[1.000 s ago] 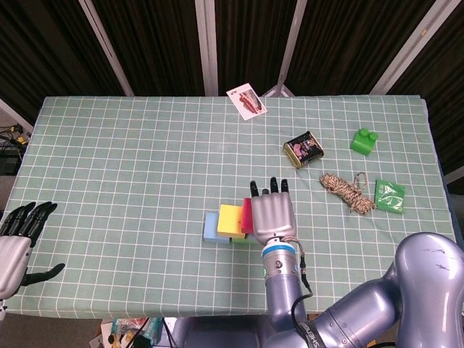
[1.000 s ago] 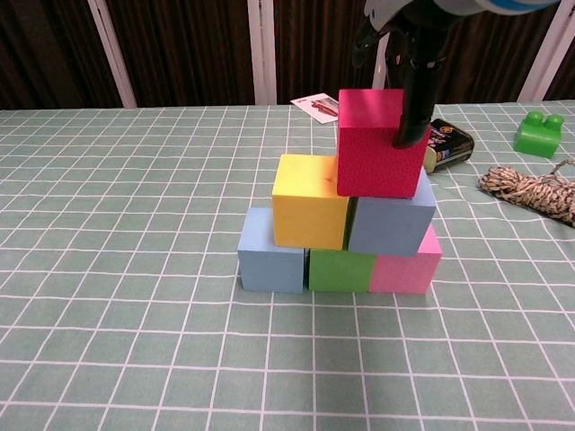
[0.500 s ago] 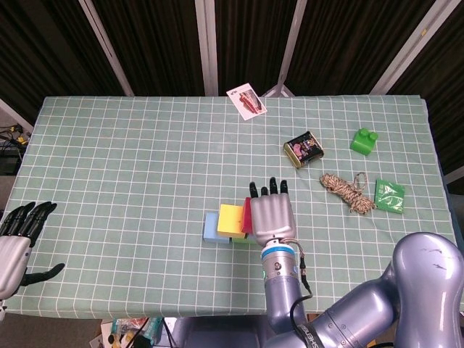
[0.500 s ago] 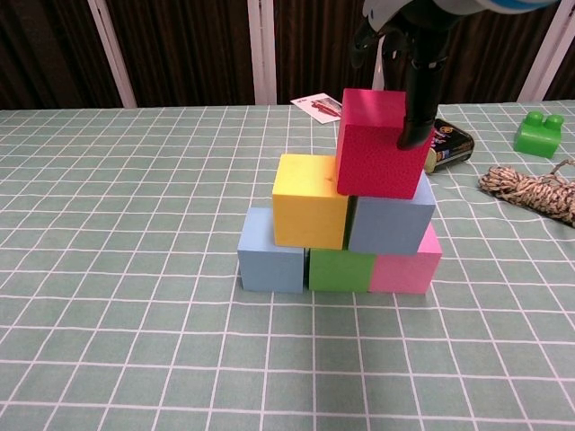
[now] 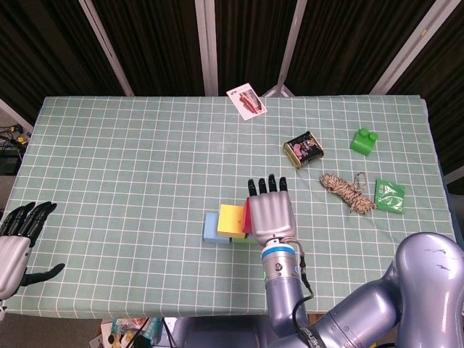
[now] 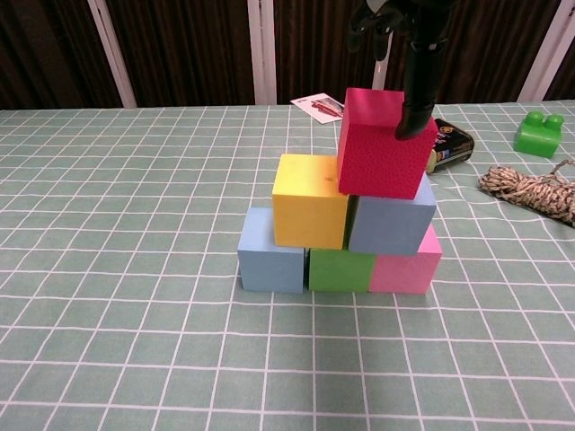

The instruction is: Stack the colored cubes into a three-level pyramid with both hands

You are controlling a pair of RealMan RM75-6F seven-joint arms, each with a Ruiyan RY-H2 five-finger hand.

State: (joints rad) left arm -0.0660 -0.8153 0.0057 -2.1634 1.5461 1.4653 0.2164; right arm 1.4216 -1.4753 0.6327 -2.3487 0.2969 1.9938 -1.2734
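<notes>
Bare tablecloth (image 5: 130, 167) left of cube stack (image 6: 346, 224), tin (image 5: 302, 149) and rope (image 5: 346, 191) crowding right

Head view: right hand (image 5: 270, 212) covers most of red cube (image 5: 246, 215) & stack's right side; left hand (image 5: 16, 245) cut off at frame edge.

The head view looks steeply down from high above the near edge, taking in the whole green checked tablecloth (image 5: 130, 167) with the stacked coloured foam cubes (image 5: 230, 222) low at centre (small in frame). The chest view sits low and close, facing level across the cloth (image 6: 117, 269); the same cubes (image 6: 341, 229) fill its middle, dark curtains behind.
</notes>
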